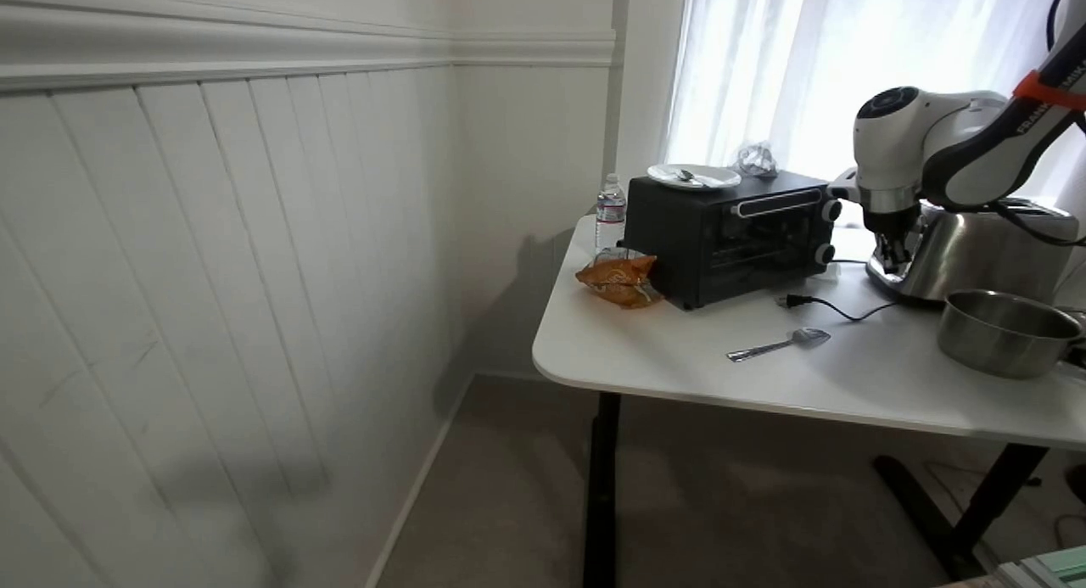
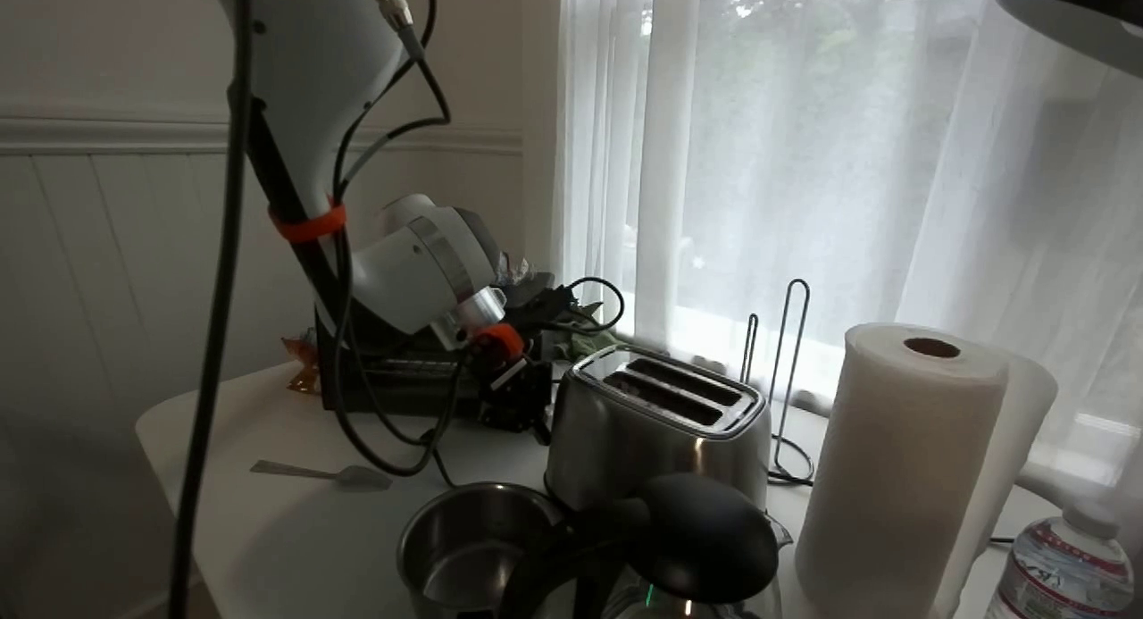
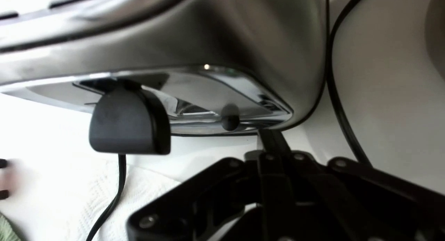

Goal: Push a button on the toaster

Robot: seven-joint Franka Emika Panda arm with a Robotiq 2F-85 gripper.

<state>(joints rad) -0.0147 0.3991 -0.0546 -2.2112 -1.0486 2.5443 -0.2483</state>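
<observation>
The shiny silver toaster (image 1: 993,253) stands on the white table and shows in both exterior views (image 2: 647,449). In the wrist view its end panel fills the top (image 3: 222,29). A black lever (image 3: 127,124) sticks out from this panel, and a small round black knob (image 3: 230,121) sits right of it. My gripper (image 3: 273,138) is shut with nothing between its fingers. Its tips are just right of and below the knob, close to the panel's lower edge; I cannot tell if they touch. The gripper is also beside the toaster's end in the exterior views (image 1: 895,261) (image 2: 542,427).
A black toaster oven (image 1: 730,236) stands beside the arm, with a plate (image 1: 694,176) on top. A metal pot (image 1: 1005,333), a spoon (image 1: 780,344) and a cord (image 1: 848,312) lie near the toaster. A paper towel roll (image 2: 902,476) and a black-handled vessel (image 2: 705,539) are close by.
</observation>
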